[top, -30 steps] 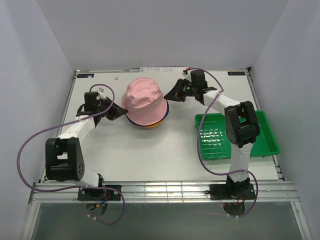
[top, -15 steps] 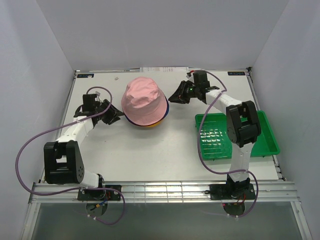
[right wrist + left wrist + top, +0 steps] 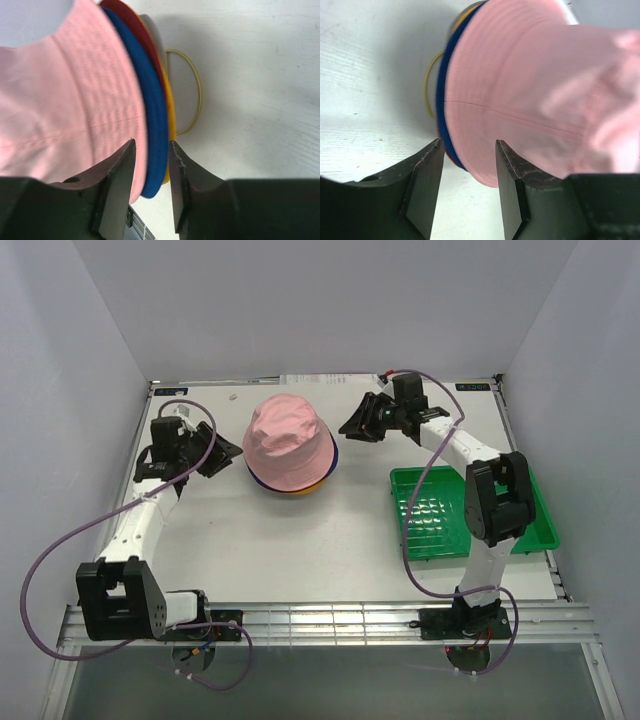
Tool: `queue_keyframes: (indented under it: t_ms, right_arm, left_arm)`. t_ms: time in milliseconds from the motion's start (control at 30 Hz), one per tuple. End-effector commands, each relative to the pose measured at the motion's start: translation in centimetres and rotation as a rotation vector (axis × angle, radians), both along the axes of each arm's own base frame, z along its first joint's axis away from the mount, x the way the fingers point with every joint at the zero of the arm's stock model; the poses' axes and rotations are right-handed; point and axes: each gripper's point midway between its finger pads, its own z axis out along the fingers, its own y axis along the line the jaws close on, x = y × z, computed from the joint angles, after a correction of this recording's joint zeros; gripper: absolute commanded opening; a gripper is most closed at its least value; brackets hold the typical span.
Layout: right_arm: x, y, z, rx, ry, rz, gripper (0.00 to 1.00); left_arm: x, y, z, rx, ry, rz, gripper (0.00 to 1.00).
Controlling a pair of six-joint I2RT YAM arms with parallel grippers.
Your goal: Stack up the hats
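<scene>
The hats, stacked with pink uppermost, are found between the left hand and the right hand, just ahead of each. Both hands are held partly open and empty. The fabric is judged light, soft and floppy; a brim edge is best pinched.

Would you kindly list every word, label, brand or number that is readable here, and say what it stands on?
Nothing is readable in any view.
Left dark label, at the far left corner of the table: too small to read.
Right dark label, at the far right corner: too small to read.
Pink hat: no print showing.
</scene>
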Motion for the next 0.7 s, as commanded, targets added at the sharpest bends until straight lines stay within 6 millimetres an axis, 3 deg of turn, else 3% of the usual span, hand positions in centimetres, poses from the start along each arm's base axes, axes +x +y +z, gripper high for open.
queue_keyframes:
  t_ms: [0,133,167,233,267,333,367,433,467,500,533,567,667]
  right_arm:
    - [-0.6,-1.4,6.3,0.006,-0.156,-0.019,0.41]
    - [-2.1,-3.6,9.9,-0.053,-0.275,-0.053,0.47]
    - [-3.0,-4.3,12.0,-0.055,-0.327,-0.065,0.47]
    - [-4.5,-5.2,13.4,-0.08,-0.365,-0.069,0.49]
    - [-5.5,-6.3,15.4,-0.105,-0.438,-0.089,0.51]
    - [-7.0,-7.4,16.3,-0.138,-0.479,-0.103,0.57]
    - [-8.3,-8.6,17.7,-0.158,-0.529,-0.131,0.59]
    - [-9.8,-9.7,17.3,-0.183,-0.546,-0.152,0.66]
    - [-11.0,-10.7,18.5,-0.188,-0.592,-0.189,0.69]
    - [-11.6,-11.3,18.6,-0.195,-0.611,-0.206,0.72]
    - [-12.2,-11.7,17.5,-0.212,-0.604,-0.211,0.77]
    - [-13.2,-12.6,18.5,-0.217,-0.647,-0.241,0.79]
    - [-14.6,-13.8,18.2,-0.253,-0.68,-0.26,0.9]
  left_arm:
    - [-0.4,-0.1,7.2,-0.002,-0.206,-0.015,0.57]
    - [-1.6,-1.0,11.0,-0.029,-0.312,-0.049,0.62]
    - [-1.9,-1.2,11.6,-0.032,-0.331,-0.059,0.63]
    - [-2.9,-1.4,13.4,-0.033,-0.381,-0.074,0.64]
    - [-3.3,-1.6,14.4,-0.037,-0.403,-0.086,0.64]
    - [-4.2,-2.1,15.8,-0.049,-0.438,-0.11,0.64]
    - [-4.9,-2.5,17.2,-0.06,-0.473,-0.138,0.65]
    - [-5.7,-3.0,18.4,-0.07,-0.505,-0.166,0.65]
    - [-6.4,-3.1,19.4,-0.068,-0.536,-0.177,0.65]
    - [-6.8,-3.3,19.8,-0.072,-0.548,-0.194,0.65]
    - [-7.1,-3.4,20.2,-0.072,-0.558,-0.204,0.65]
    - [-7.3,-3.6,20.4,-0.069,-0.567,-0.217,0.65]
    - [-8.5,-3.9,21.0,-0.061,-0.593,-0.249,0.66]
